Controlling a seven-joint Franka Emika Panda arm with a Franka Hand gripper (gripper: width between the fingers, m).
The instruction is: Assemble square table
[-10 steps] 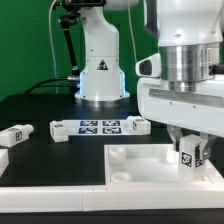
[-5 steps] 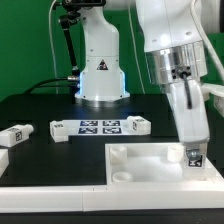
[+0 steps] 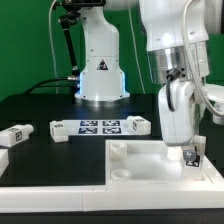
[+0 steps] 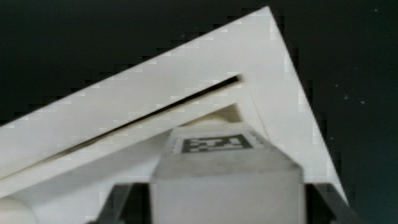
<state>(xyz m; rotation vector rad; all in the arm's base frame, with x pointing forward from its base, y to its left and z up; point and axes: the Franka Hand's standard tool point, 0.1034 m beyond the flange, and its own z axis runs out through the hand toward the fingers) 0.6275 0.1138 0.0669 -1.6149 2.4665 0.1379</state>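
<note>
We see the gripper [image 3: 188,150], jaws part-way closed and clamped on a tagged leg post [image 4: 214,152], now swung and tilted from its upright stance of a second ago, the post still down at the square panel's [image 3: 145,170] corner on the exterior view's right.

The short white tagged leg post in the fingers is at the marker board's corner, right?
No. The exterior view shows the short white tagged leg post at a corner of the large white plastic square panel, not the marker board.
</note>
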